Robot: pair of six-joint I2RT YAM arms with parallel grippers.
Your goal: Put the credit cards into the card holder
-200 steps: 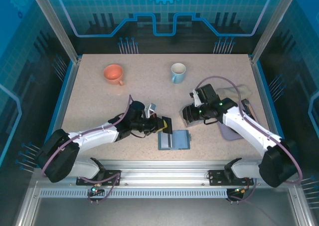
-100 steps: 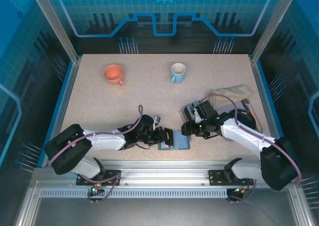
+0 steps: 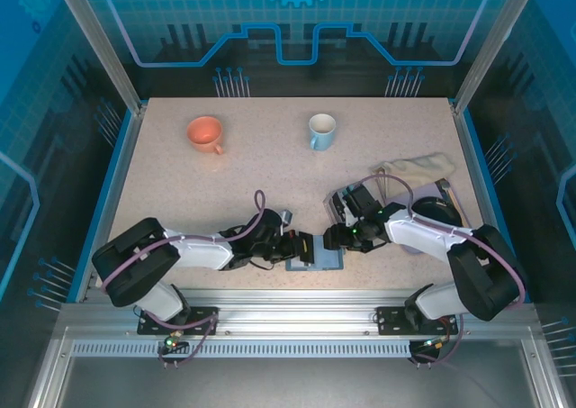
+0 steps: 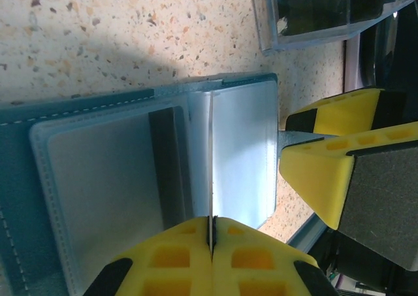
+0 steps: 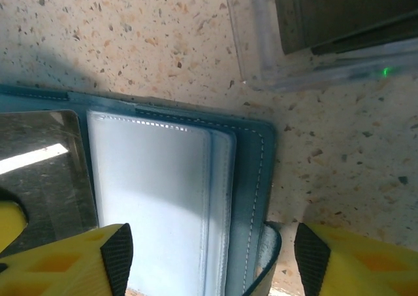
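The card holder (image 3: pixel 328 260) lies open at the near edge of the counter (image 3: pixel 180 192), just beside the metal rail, so there is hardly any room on its near side. Both arms reach in low from left and right and meet over it. The left and far parts of the counter are open and speckled.

The left pincer (image 3: pixel 304 246) sits over the holder's left half. In the left wrist view its yellow fingers (image 4: pixel 163 257) are pressed together on a credit card (image 4: pixel 210 178), seen edge-on as a bright line standing over the fold between a clear pocket and a pale blue one. The right pincer (image 3: pixel 329 238) is at the holder's far right corner, spread wide. In the right wrist view its fingers (image 5: pixel 65 260) straddle the pale pockets and the stitched teal cover, whose near right edge curls up by the right finger.

The top view gives the holder's place against the rail. The wrist views give the pockets, a dark stripe inside one (image 4: pixel 170 168), and, just beyond the holder, a clear-walled rack (image 5: pixel 255 61) with dark credit cards (image 5: pixel 339 15).

Farther off a beige cloth (image 3: pixel 416 167) lies to the right. An orange cup (image 3: pixel 205 133) and a blue cup (image 3: pixel 321 131) stand near the far edge, well apart.
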